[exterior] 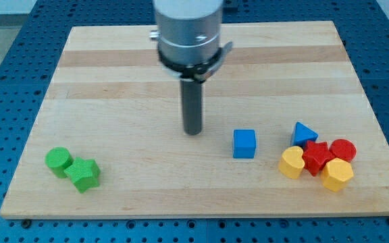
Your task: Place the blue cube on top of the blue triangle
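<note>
The blue cube (244, 143) sits on the wooden board right of the middle, toward the view's bottom. The blue triangle (304, 133) lies further right, at the top of a cluster of red and yellow blocks. A gap of bare board separates the two. My tip (192, 131) stands on the board to the left of the blue cube and slightly above it in the view, apart from it and touching no block.
Beside the blue triangle lie a red star (317, 158), a red cylinder (343, 150), a yellow heart-like block (292, 162) and a yellow hexagon (337, 175). A green cylinder (59, 160) and a green star (84, 174) sit at the bottom left. The board's right edge (375, 115) is close to the cluster.
</note>
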